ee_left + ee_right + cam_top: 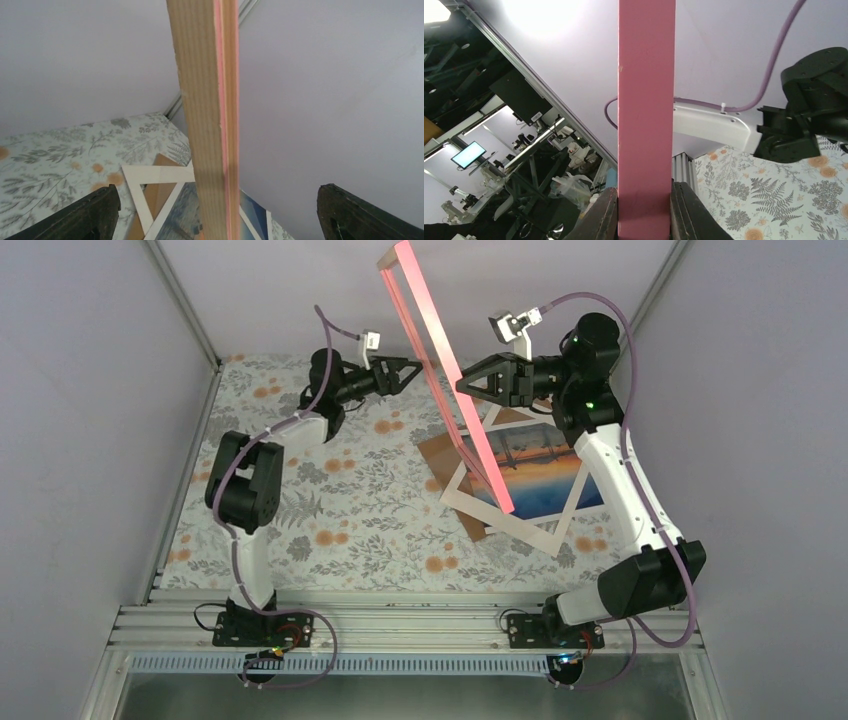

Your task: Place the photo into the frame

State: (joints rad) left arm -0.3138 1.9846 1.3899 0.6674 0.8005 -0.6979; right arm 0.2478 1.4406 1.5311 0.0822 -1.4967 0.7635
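The frame (425, 330) stands on edge over the table's right side, tilted. The right gripper (462, 387) is clamped on it, its forearm reaching left. The left gripper (414, 368), on an arm stretched far, faces the frame's other side with fingers spread wide, and the photo (540, 475) lies flat beneath.

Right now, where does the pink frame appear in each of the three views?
Top external: the frame, a diagonal pink bar at upper centre, in the right pincer.
Left wrist: the frame, a vertical wood-and-pink bar at centre.
Right wrist: the frame, a vertical pink bar at centre.
Shared landmark: the floral tablecloth.
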